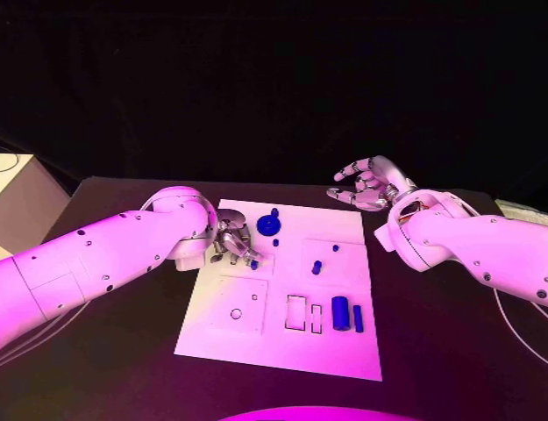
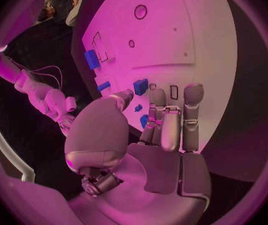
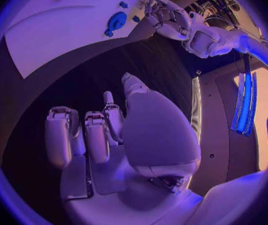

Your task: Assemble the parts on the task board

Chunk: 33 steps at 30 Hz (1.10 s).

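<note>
Currently the task board (image 1: 287, 342) lies mid-table, blue parts (image 1: 339, 312) scattered across it. We see our left hand (image 1: 235, 242) low over the board's left edge, fingers extended, probably lining up a pick. Our right hand (image 1: 368, 186) waits beyond the far right corner, loosely curled, holding nothing — likely keeping clear.

1. The left robot hand (image 1: 233, 242) covers the task board (image 1: 287, 351) at about its 10 o'clock edge; whatever lies under its fingers is hidden in the head view.
2. Whether those fingers pinch a part cannot be told.
3. In the right wrist view the task board (image 3: 59, 40) is cut off by the circle's rim.
4. The small blue parts (image 1: 316, 267) near the board's middle are too small to tell their shapes.
</note>
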### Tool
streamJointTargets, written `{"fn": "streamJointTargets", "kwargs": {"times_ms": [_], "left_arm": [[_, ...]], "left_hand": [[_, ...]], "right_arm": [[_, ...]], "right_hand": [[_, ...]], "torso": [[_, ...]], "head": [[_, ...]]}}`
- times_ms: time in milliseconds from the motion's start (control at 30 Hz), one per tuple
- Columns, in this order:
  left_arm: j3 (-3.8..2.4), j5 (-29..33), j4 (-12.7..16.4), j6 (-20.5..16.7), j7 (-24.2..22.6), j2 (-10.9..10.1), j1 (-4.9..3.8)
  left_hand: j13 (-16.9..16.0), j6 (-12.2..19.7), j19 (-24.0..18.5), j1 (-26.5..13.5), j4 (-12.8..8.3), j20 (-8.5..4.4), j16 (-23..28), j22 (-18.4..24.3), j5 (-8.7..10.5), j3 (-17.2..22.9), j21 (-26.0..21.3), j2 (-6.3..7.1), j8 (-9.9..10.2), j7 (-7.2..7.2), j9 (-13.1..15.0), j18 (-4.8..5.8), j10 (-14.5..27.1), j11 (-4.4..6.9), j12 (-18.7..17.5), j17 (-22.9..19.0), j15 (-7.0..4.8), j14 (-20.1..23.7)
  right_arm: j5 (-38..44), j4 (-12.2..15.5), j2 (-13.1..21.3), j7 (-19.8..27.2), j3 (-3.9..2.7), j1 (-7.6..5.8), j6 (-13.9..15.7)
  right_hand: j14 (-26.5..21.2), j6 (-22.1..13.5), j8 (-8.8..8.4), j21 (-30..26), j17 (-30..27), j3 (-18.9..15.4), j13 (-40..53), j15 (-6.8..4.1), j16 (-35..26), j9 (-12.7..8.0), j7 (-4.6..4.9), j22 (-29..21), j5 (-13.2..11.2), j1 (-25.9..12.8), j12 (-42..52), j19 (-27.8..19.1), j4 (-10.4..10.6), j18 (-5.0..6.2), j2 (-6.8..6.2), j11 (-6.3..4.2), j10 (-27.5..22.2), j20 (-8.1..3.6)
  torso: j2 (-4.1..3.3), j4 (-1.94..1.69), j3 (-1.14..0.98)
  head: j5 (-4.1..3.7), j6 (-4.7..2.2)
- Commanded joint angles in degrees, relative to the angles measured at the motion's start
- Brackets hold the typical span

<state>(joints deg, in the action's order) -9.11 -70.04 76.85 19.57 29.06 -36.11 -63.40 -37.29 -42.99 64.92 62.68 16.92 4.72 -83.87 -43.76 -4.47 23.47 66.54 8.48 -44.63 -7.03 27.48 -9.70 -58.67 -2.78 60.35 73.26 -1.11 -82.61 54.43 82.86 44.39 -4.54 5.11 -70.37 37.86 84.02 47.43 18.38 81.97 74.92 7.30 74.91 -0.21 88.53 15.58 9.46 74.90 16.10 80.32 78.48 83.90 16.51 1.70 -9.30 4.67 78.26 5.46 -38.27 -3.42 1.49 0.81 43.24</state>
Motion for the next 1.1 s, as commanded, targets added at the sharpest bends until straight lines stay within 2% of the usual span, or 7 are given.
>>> {"fn": "streamJointTargets", "kwargs": {"times_ms": [33, 367, 667, 933, 1100], "left_arm": [[-0.01, -0.43, 0.21, 2.18, 0.27, 0.30, -0.11], [-0.01, -0.35, 0.44, 2.12, 0.25, 0.21, -0.11], [-0.01, 0.02, 0.65, 2.38, 0.12, 0.08, -0.11], [-0.01, 1.12, 0.71, 2.26, 0.03, -0.04, -0.11], [-0.02, 1.80, 0.71, 2.20, -0.02, -0.09, -0.11]], "left_hand": [[-0.01, 0.25, 0.00, -0.61, -0.06, 0.32, -0.26, 0.07, 0.36, -0.31, 0.15, 0.02, -0.29, 0.12, 0.12, 0.94, 0.56, 0.02, 0.40, 0.00, 0.35, -0.15], [0.25, 0.08, -0.21, -0.81, -0.12, 0.31, -0.17, 0.35, 0.18, -0.57, 0.04, -0.05, -0.51, 0.19, 0.35, 0.88, 0.84, 0.06, 0.31, -0.25, 0.33, -0.01], [0.19, -0.03, -0.38, -0.46, -0.24, 0.30, -0.16, 0.44, -0.09, -0.86, 0.00, 0.00, -0.85, 0.30, 0.72, 0.85, 1.03, 0.14, 0.38, -0.25, 0.28, 0.06], [0.02, 0.22, -0.59, 3.40, -0.49, 0.10, -0.21, 0.25, -0.91, -0.68, 0.24, -1.27, -1.85, 0.62, 2.26, 0.87, 1.36, 0.44, 0.72, -0.14, 0.03, 0.15], [-0.12, 0.30, -0.63, 4.58, -0.57, 0.07, -0.24, 0.19, -0.78, -0.66, 0.30, -1.40, -1.96, 0.69, 2.58, 0.88, 1.34, 0.51, 0.84, -0.04, -0.02, 0.12]], "right_arm": [[0.10, -0.20, -0.24, -0.33, -0.03, 0.03, -0.54], [0.11, -0.42, -0.54, -0.76, -0.02, 0.06, -0.80], [0.19, -0.70, -0.88, -1.16, -0.02, 0.15, -1.09], [1.05, -0.83, -1.02, -1.33, -0.01, 0.21, -1.22], [2.97, -0.90, -1.18, -1.50, 0.00, 0.29, -1.31]], "right_hand": [[5.14, -0.33, -0.24, -0.35, 12.01, 0.04, 2.98, 0.36, -0.29, -0.09, 0.02, 8.65, 0.14, -0.80, -0.12, 2.83, 0.18, 0.36, 0.08, -0.04, -0.45, 0.35], [5.12, -0.32, -0.23, -0.39, 11.97, 0.00, 2.96, 0.36, -0.32, -0.09, 0.02, 8.62, 0.15, -0.99, -0.13, 2.81, 0.20, 0.37, 0.10, -0.03, -0.48, 0.36], [5.13, -0.30, -0.21, -0.37, 11.99, -0.01, 3.01, 0.37, -0.31, -0.09, 0.02, 8.64, 0.15, -1.08, -0.07, 2.83, 0.20, 0.36, 0.13, -0.03, -0.41, 0.37], [5.12, -0.25, -0.15, -0.39, 11.96, 0.00, 3.06, 0.37, -0.33, -0.09, 0.01, 8.63, 0.43, -1.44, 0.02, 2.83, 0.17, 0.37, 0.29, -0.04, -0.35, 0.39], [5.12, -0.25, -0.14, -0.37, 11.95, 0.00, 3.01, 0.37, -0.34, -0.09, 0.00, 8.66, 0.72, -1.61, -0.01, 2.84, 0.16, 0.36, 0.31, -0.05, -0.39, 0.40]], "torso": [[-0.14, -0.10, 0.16], [-0.15, -0.18, 0.24], [-0.22, -0.17, 0.24], [-0.37, -0.22, 0.23], [-0.37, -0.32, 0.25]], "head": [[0.00, 0.04], [0.02, 0.50], [-0.03, 0.58], [-0.18, 0.63], [-0.17, 0.74]]}}
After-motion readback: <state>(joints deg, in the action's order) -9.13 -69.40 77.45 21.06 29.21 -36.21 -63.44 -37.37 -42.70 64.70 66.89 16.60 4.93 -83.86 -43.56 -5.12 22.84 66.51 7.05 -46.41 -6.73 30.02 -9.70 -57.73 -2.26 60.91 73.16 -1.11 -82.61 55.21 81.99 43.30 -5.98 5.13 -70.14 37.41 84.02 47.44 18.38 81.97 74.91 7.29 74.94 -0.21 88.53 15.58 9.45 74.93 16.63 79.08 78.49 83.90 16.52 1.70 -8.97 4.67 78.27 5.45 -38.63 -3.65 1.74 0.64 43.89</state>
